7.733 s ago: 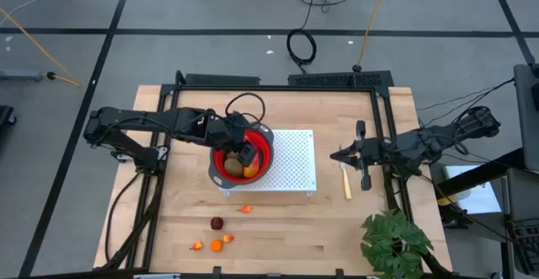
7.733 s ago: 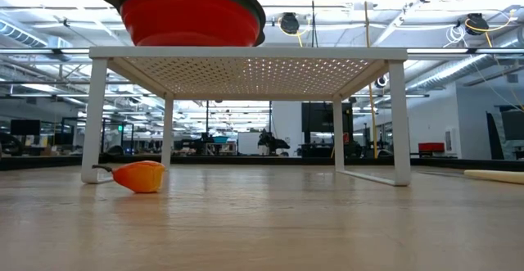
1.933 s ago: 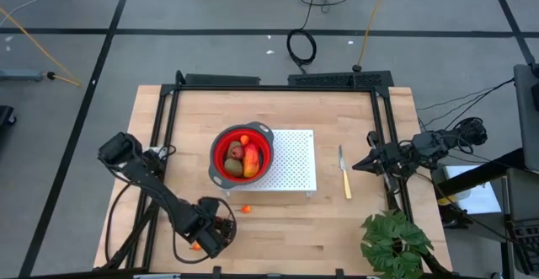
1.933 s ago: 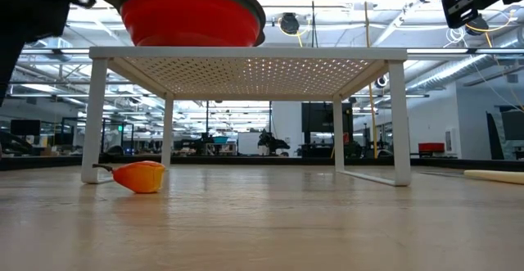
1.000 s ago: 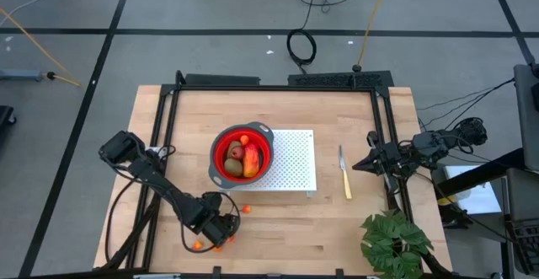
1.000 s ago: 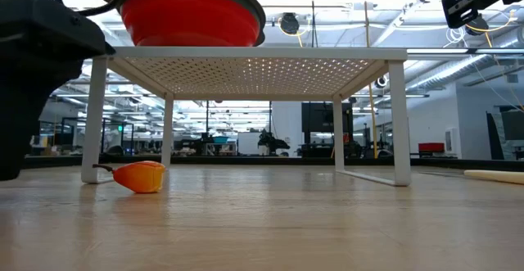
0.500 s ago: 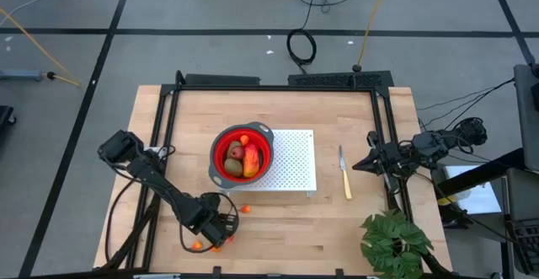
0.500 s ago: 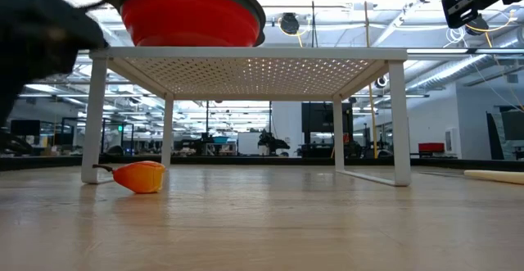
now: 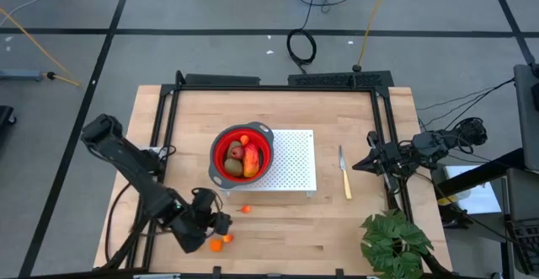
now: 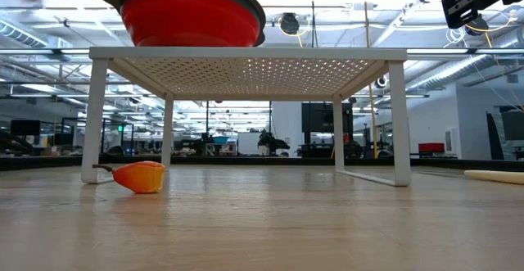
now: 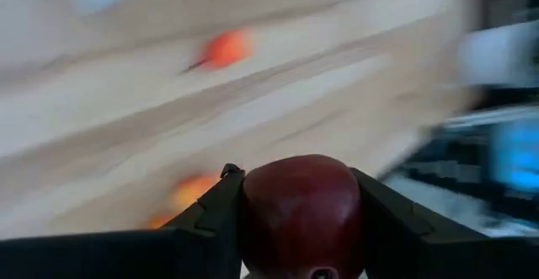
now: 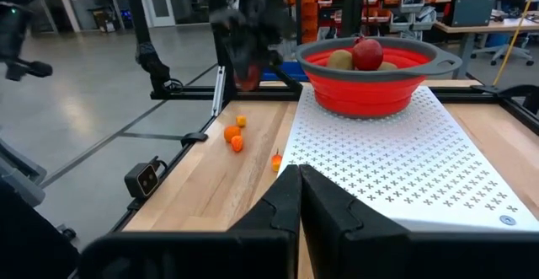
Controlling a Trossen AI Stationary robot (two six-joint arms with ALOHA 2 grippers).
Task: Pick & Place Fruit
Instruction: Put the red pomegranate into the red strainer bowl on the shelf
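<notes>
**Me:** Left wrist view shows my left claw [image 11: 301, 228] clamped on a dark red ball [image 11: 301, 211]; the ball sits snug between both fingers [image 11: 210, 220], filling the gap.

**Partner:** Where are you over the table?

**Me:** From above, my left claw [image 9: 206, 220] is at the near left part of the wooden table [image 9: 354, 228], with the small orange bits [image 9: 221, 243] just beside it and another orange bit [image 9: 245, 209] a little farther in. The red bowl [image 9: 242, 154] stands on the white perforated rack [image 9: 295, 161], farther off and to the right, with fruit already inside.

**Partner:** So what makes the carry go well?

**Me:** I judge the ball is round and smooth, so it could roll out if my squeeze loosens. I'd hold the squeeze steady, rise high enough to clear the bowl's rim, and travel without jerks. Once I am over the bowl's middle I'd come down low before letting go, so the ball doesn't bounce off the fruit in there.

**Partner:** And your other arm?

**Me:** My right claw [image 9: 360, 163] waits at the table's right edge, pinched closed on nothing, near the yellow-handled knife [image 9: 344, 174]. It is well clear of my path.
</notes>
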